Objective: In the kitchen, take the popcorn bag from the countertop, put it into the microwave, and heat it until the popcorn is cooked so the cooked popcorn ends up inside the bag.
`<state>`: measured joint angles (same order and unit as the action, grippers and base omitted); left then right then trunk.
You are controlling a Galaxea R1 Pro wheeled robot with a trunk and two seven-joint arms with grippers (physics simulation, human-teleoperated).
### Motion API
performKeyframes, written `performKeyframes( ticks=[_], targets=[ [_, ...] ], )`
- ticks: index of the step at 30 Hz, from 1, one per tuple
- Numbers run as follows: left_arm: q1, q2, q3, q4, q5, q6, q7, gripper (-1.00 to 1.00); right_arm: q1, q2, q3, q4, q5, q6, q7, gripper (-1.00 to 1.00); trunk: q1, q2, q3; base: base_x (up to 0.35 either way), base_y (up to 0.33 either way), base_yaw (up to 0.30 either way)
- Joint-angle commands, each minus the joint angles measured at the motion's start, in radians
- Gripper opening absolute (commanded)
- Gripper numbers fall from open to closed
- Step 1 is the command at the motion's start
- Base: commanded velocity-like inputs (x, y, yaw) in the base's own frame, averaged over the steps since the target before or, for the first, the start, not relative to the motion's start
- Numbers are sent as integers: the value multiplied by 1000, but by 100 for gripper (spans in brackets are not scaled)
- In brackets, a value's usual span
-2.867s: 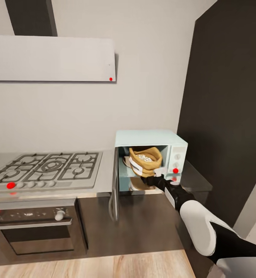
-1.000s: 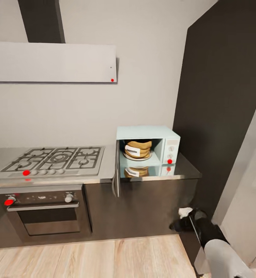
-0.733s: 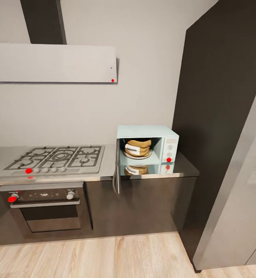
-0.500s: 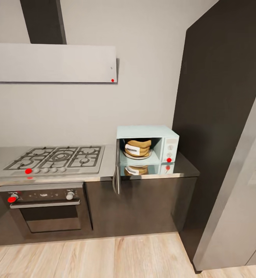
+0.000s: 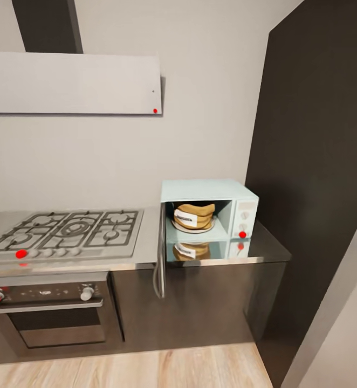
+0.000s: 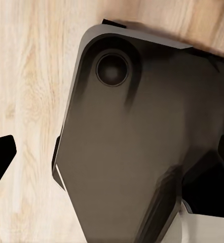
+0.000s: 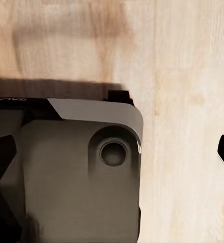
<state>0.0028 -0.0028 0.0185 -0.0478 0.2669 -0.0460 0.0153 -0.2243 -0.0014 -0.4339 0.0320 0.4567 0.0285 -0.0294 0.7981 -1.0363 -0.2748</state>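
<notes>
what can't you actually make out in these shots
- Popcorn: head view, the popcorn bag inside the microwave is too small to show its contents.
- Microwave door: head view, seen edge-on, so its glass is hidden.
- End effector states: wrist views, fingers cut off by the frame edges.

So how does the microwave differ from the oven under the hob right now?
The microwave is a small mint-blue box on the countertop; the oven is larger, black and built in below. The microwave's door hangs open with the popcorn bag inside; the oven's is shut. Both show a red dot.
</notes>
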Motion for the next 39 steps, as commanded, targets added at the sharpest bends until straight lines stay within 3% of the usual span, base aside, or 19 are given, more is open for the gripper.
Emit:
performKeyframes(
  ticks=[1, 5, 8, 9, 10, 11, 14, 15, 16, 18, 21, 23, 25, 27, 30, 31, 35, 39],
  targets=[
    [0, 0, 1, -1, 3, -2, 2, 100, -1, 0, -8, 2, 11, 2, -3, 100, 1, -1, -1, 316, 0, 0],
    [0, 1, 0, -11, 2, -2, 1, 100, -1, 0, -8, 2, 11, 2, -3, 100, 1, -1, -1, 113, 0, 0],
    [0, 20, -2, -168, 1, 7, -1, 100, -1, 0, -8, 2, 11, -2, -3, 100, 1, -1, -1, 8, 0, 0],
    [0, 28, -3, -259, 0, 18, -1, 100, -1, -1, -9, 2, 11, -3, -3, 100, 1, -1, -1, 2, 0, 0],
    [0, 36, -2, -425, -6, 69, 3, 100, -1, -1, -9, 2, 10, -5, -3, 100, 1, -1, -1, 0, 0, 0],
    [0, 40, -2, -501, -8, 103, 4, 100, -1, -2, -9, 2, 10, -6, -3, 100, 1, -1, -1, 0, 0, 0],
    [-2, 67, -2, -898, -12, 313, 5, 100, -1, -2, -9, 2, 10, -8, -3, 100, 1, -1, -1, 0, 0, 0],
    [-5, 73, -2, -980, -12, 363, 5, 100, -1, -2, -9, 2, 10, -8, -3, 100, 1, -1, -1, 0, 0, 0],
    [-20, 78, -2, -1093, -12, 437, 4, 100, -1, -1, -8, 2, 10, -8, -3, 100, 1, -1, -1, 0, 0, 0],
    [-115, 80, -1, -1243, -8, 561, 0, 100, -1, 0, -8, 2, 10, -9, -3, 100, 1, -1, -1, 0, 0, 0],
    [-340, 76, 0, -1301, 2, 664, -10, 100, -1, 0, -8, 2, 10, -9, -3, 100, 1, -1, -1, 0, 0, 0],
    [-439, 73, 0, -1309, 11, 719, -14, 100, -1, 0, -8, 2, 11, -9, -2, 100, 1, -1, -1, 0, 0, 0],
    [-560, 63, 0, -1312, 69, 752, -15, 100, -1, 0, -8, 2, 11, -10, -3, 100, 1, -1, -1, 0, 0, 0],
    [-642, 58, -1, -1313, 125, 789, -14, 100, -1, 0, -8, 2, 11, -10, -2, 100, 1, -1, -1, 0, 0, 0],
    [-702, 63, -3, -1324, 161, 886, -33, 100, -1, 0, -8, 2, 11, -10, -3, 100, 1, -1, -1, 0, 0, 0],
    [-709, 69, -6, -1330, 165, 924, -84, 100, -1, 0, -8, 2, 11, -10, -3, 100, 1, -1, -1, 0, 0, 0],
    [-714, 94, -13, -1356, 158, 967, -255, 100, -1, -1, -9, 2, 10, -10, -3, 100, 1, -1, -1, 0, 0, 0],
    [-714, 101, -16, -1354, 149, 1026, -274, 100, -1, -2, -8, 2, 10, -10, -2, 100, 1, -1, -1, 0, 0, 0]
  ],
)
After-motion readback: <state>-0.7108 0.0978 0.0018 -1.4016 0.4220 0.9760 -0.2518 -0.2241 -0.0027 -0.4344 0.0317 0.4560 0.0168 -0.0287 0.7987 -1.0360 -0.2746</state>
